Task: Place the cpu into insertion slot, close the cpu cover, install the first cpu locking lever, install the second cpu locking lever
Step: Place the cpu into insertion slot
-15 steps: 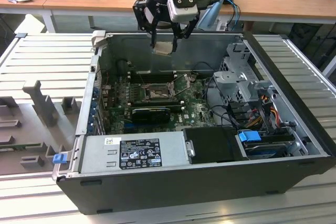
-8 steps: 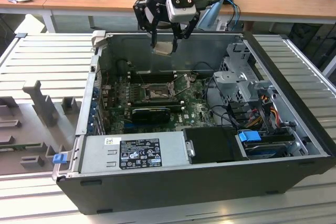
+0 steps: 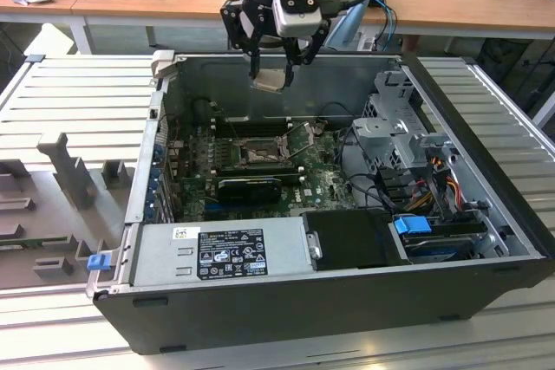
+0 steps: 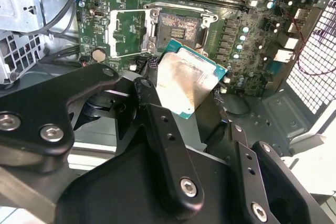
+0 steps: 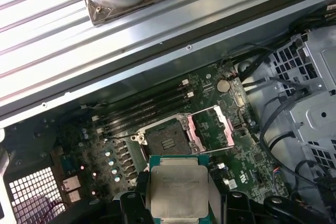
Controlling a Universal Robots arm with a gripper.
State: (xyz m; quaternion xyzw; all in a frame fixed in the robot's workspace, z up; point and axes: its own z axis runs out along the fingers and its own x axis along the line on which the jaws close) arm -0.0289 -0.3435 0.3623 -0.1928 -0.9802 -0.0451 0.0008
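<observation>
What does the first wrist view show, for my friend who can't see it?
The gripper holds the cpu, silvery top showing, over a green motherboard. The insertion slot is empty, with the cpu cover swung open beside it.

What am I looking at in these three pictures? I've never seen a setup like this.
A robot arm's black tool hangs over an open dark-grey metal computer case on a ribbed metal table. One picture comes from a camera off the arm; the two wrist views come from cameras on the arm, looking down into the case. The tool grips a small flat square silvery-grey chip, the cpu. Below lies the green circuit board with its square dark-framed insertion slot; the thin metal frame plate beside it, the cpu cover, is swung open.
</observation>
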